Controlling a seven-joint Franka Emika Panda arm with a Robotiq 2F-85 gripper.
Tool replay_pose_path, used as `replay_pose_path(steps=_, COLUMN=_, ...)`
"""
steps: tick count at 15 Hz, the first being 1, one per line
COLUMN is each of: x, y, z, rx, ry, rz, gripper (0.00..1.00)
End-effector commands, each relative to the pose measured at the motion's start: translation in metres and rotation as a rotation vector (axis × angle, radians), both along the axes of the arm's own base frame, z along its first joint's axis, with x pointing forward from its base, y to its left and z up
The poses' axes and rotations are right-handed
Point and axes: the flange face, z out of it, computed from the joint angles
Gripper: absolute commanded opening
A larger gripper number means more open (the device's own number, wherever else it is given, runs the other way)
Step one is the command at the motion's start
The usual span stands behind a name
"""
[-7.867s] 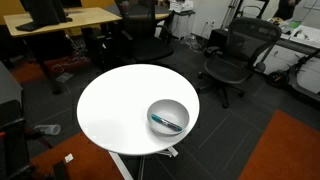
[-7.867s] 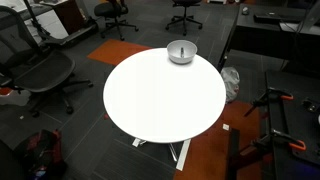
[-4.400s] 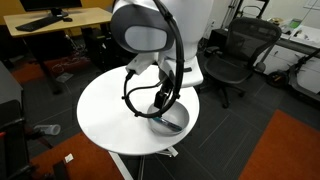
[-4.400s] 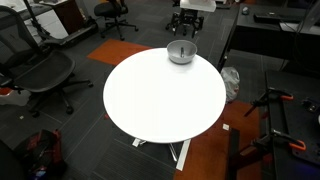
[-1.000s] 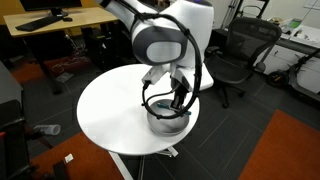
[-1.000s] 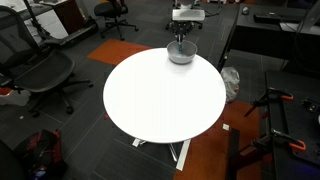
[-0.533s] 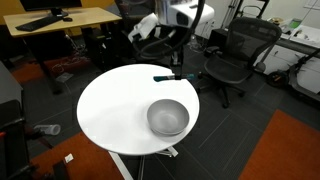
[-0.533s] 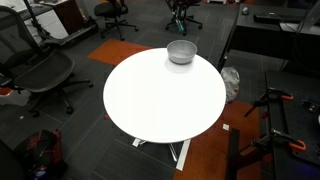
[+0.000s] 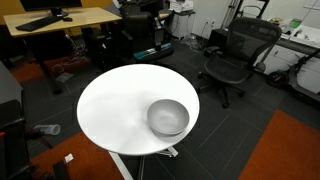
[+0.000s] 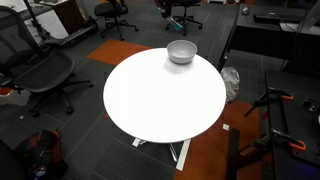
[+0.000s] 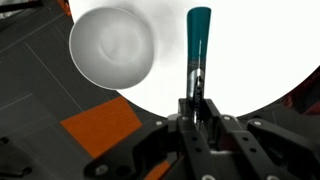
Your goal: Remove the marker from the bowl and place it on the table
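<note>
In the wrist view the tool (image 11: 195,102) was clamped shut on the dark end of the marker (image 11: 198,40). The marker's teal end stuck straight out from the fingers, seen against the white surface (image 11: 255,60) and just beside the bowl (image 11: 112,47), not in it. In both exterior views the bowl (image 9: 168,117) (image 10: 181,51) sat upright and empty near the edge of the surface (image 9: 110,110), and the tool couldn't be made out clearly there.

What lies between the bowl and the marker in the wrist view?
Nothing: only bare white table shows between the bowl and the marker in the wrist view.
</note>
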Motion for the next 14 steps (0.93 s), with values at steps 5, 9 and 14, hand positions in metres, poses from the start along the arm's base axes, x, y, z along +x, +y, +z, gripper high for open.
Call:
replay_pose_path(steps=5, x=0.015, y=0.046, z=-0.051, rx=-0.015, ry=0.137, rz=0.403, gripper=0.05)
replay_pose_path(steps=9, x=0.029, y=0.054, z=-0.096, rx=-0.041, ry=0.175, rz=0.522, gripper=0.05)
replay_pose_path(steps=14, x=0.049, y=0.058, z=-0.145, rx=-0.065, ry=0.157, rz=0.538, gripper=0.05)
